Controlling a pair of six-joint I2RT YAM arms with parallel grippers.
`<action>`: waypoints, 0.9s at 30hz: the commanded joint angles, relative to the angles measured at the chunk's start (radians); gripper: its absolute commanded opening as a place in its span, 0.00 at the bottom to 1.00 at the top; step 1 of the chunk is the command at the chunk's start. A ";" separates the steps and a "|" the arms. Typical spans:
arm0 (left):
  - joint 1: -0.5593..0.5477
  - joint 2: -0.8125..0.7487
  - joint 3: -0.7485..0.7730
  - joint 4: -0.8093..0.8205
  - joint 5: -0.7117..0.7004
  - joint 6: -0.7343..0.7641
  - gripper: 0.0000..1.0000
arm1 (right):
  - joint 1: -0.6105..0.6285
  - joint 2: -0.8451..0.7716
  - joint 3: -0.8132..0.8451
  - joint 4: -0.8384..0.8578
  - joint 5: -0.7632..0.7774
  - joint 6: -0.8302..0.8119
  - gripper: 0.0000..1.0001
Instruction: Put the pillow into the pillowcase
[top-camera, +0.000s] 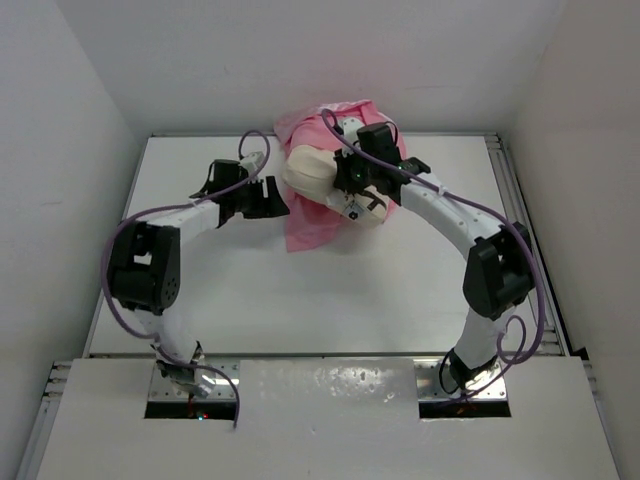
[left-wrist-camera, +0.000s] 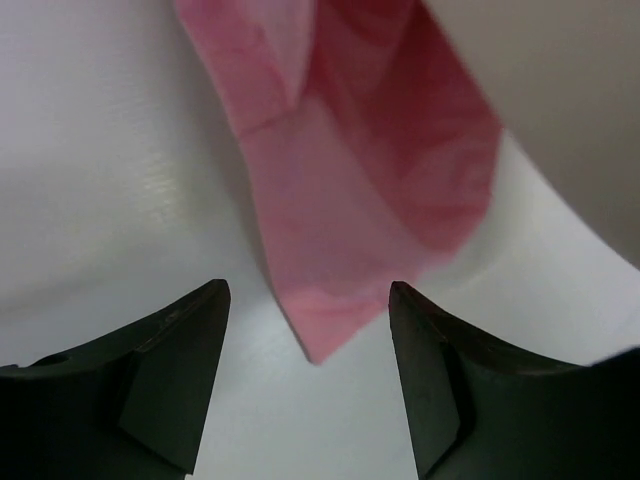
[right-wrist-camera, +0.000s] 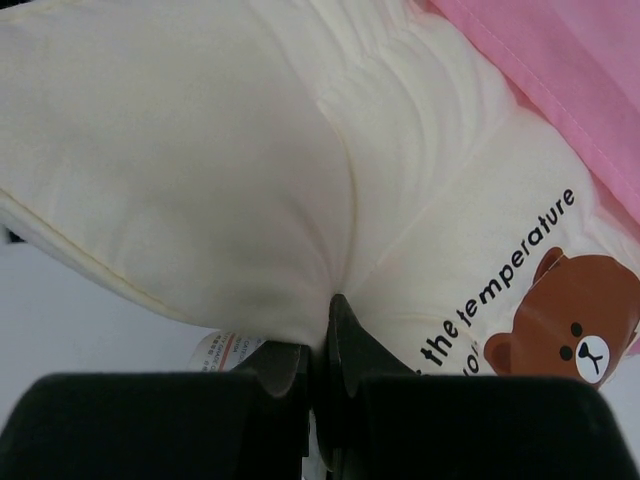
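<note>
The cream pillow (top-camera: 310, 170) lies at the back middle of the table, on and partly under the pink pillowcase (top-camera: 305, 225). My right gripper (top-camera: 350, 190) is shut on a pinched fold of the pillow (right-wrist-camera: 250, 180) near its bear print (right-wrist-camera: 570, 320) and white tag (right-wrist-camera: 222, 352). My left gripper (top-camera: 270, 198) is open and empty, just left of the pillowcase. In the left wrist view a pink corner of the pillowcase (left-wrist-camera: 340, 230) lies flat on the table between and ahead of my open fingers (left-wrist-camera: 185, 370), apart from them.
White walls enclose the white table (top-camera: 250, 290) on three sides. Metal rails (top-camera: 525, 230) run along the table's right and left edges. Purple cables (top-camera: 240, 180) loop over both arms.
</note>
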 joint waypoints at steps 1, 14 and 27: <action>-0.005 0.095 0.088 0.089 -0.078 -0.055 0.63 | 0.005 -0.091 0.000 0.081 -0.064 0.070 0.00; -0.052 0.424 0.281 0.134 0.251 -0.087 0.58 | -0.004 -0.076 0.080 0.003 -0.095 0.065 0.00; 0.037 0.393 0.558 -0.176 0.575 0.182 0.00 | -0.055 0.200 0.281 -0.132 -0.107 -0.025 0.41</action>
